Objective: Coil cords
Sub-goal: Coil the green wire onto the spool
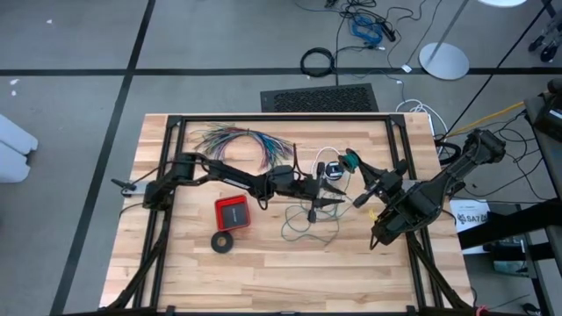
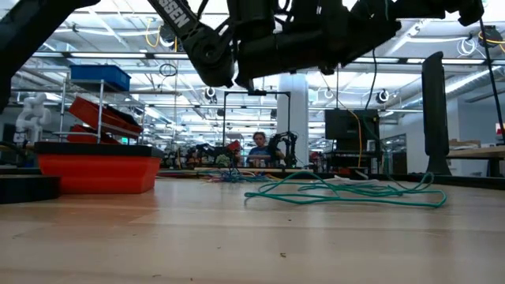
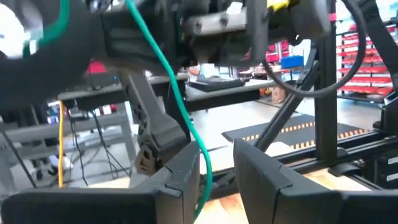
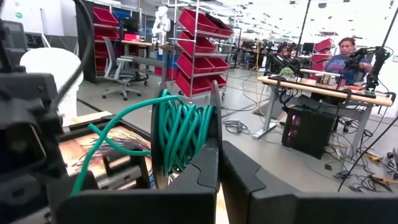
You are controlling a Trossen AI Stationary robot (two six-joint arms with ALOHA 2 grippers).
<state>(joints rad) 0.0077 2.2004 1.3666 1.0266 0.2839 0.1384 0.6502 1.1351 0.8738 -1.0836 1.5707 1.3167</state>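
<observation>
— Wooden table (image 1: 176,263) from above: the teal wire (image 1: 309,230) lies loose at the middle.
— Wrist views add more: right gripper (image 4: 217,171), pressed together, carries its coil; left gripper (image 3: 214,177) is part open around one strand.

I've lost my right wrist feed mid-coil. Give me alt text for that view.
The right claw is shut on a small coil of thin teal-green wire, many loops wound between the dark flanges of a spool. A loose strand of the same wire trails from the coil across the view. Beyond lie red bin shelving and a person seated at a workbench.
</observation>
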